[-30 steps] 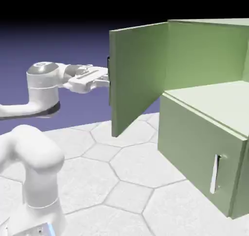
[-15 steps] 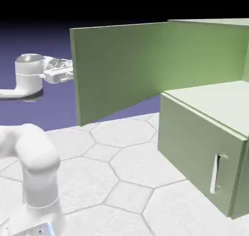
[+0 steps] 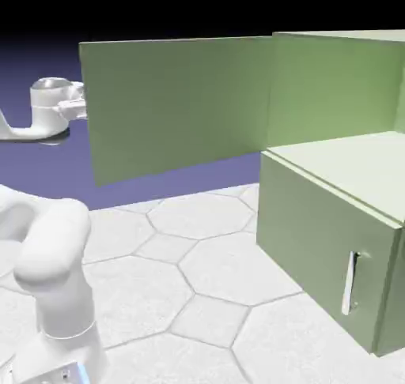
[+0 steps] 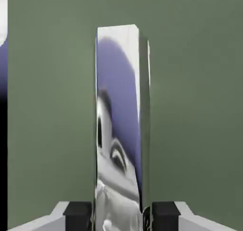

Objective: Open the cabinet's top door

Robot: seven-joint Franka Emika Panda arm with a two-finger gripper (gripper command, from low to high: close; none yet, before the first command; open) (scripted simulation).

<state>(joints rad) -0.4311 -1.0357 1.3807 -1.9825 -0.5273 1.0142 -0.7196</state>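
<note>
The sage-green cabinet (image 3: 336, 82) stands at the exterior view's right. Its top door (image 3: 174, 102) is swung wide open to the left, and its inner face shows. My hand (image 3: 71, 110) reaches the door's far left edge from behind, with the fingers hidden by the panel. In the hand view the door's silver bar handle (image 4: 121, 120) stands upright against the green door (image 4: 194, 106). My gripper (image 4: 121, 216) is shut on the handle, with one dark pad (image 4: 78, 213) on either side of it.
Under the open compartment the cabinet's shorter lower panel (image 3: 312, 232) is shut, with its own silver handle (image 3: 348, 284). My arm's white lower links (image 3: 55, 280) rise at the lower left. The floor (image 3: 198, 272) has a pale hexagon pattern.
The top door has swung much farther open to the left, pulled by my hand. My hand and forearm have moved left and still sit mostly to the left of the door's edge.
</note>
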